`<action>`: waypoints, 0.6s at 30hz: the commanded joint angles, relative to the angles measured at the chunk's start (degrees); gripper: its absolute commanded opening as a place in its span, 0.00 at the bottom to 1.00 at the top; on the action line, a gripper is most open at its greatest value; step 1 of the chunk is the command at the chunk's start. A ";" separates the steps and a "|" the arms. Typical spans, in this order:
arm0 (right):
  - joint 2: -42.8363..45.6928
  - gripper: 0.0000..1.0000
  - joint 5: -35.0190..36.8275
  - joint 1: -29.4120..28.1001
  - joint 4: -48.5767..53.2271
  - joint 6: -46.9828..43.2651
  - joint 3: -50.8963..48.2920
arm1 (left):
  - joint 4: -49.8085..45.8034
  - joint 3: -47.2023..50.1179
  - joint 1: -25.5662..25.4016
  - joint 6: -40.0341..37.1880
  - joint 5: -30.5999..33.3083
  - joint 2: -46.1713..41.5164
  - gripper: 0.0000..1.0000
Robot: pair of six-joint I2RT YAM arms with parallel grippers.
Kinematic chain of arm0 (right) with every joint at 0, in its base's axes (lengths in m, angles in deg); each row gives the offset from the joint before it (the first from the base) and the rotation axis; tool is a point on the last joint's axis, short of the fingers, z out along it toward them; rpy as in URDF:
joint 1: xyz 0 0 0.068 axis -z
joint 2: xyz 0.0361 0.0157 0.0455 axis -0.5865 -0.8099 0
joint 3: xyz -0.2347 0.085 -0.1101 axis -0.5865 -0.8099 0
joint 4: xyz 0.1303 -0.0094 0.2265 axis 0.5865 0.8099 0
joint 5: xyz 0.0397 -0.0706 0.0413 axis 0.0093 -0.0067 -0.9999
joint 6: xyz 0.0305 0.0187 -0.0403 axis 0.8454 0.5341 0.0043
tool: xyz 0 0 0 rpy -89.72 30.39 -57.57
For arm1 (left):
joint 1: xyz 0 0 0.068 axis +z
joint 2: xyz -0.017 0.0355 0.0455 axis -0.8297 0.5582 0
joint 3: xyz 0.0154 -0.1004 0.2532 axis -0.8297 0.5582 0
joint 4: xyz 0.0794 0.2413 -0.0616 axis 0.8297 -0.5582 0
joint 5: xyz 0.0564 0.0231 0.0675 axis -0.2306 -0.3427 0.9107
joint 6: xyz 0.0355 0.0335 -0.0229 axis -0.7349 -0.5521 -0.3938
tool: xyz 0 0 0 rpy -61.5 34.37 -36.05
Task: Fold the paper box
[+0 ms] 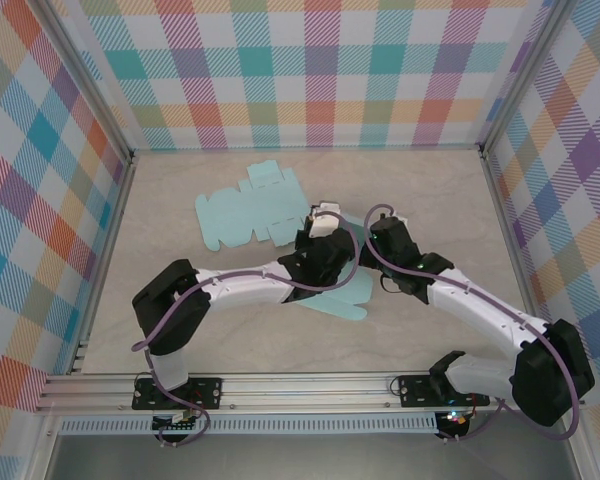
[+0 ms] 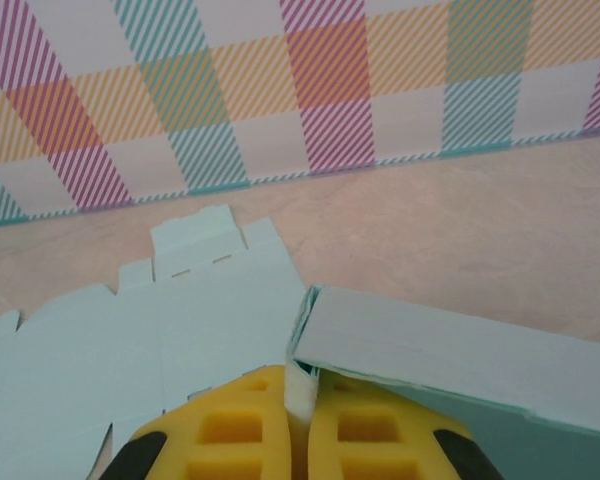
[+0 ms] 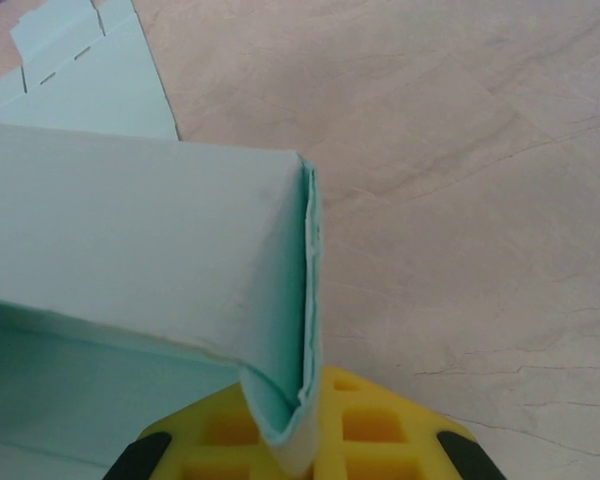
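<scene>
Left claw (image 2: 298,400): yellow pads nipped narrow on a thin card edge at the corner of the raised panel (image 2: 450,345). Right claw (image 3: 306,440): likewise pinched tight, on a doubled fold of the same mint card.

Both claws meet near mid-table, just beside each other, and the lifted panel runs between them. A separate piece of the paper box (image 1: 242,214) lies flat as a die-cut blank, toward the far left of the table (image 1: 430,200), with its small tabs at the far edge.

Our handling judgement: the card is very light. It is stiff across each panel but gives readily at the score lines, and it will crease for good if pinched mid-panel. The flat part would probably slide on the smooth table. We think the best hold is at panel edges close to a score, with one claw anchoring while the other folds.
</scene>
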 commanded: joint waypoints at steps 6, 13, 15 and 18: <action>-3.89 0.00 0.99 -1.03 5.59 0.43 4.97 | 1.13 3.78 3.15 7.18 -11.80 -5.26 0.52; -8.53 0.00 2.61 -0.23 16.21 -3.71 11.51 | -5.25 10.34 3.06 14.39 -29.30 -17.37 0.99; -9.22 0.00 0.72 0.90 19.26 -5.14 13.14 | -7.61 12.18 3.06 17.14 -30.25 -21.23 1.00; -10.27 0.00 -6.11 3.32 23.13 -7.80 15.25 | -12.35 14.35 3.19 21.10 -28.96 -26.18 1.00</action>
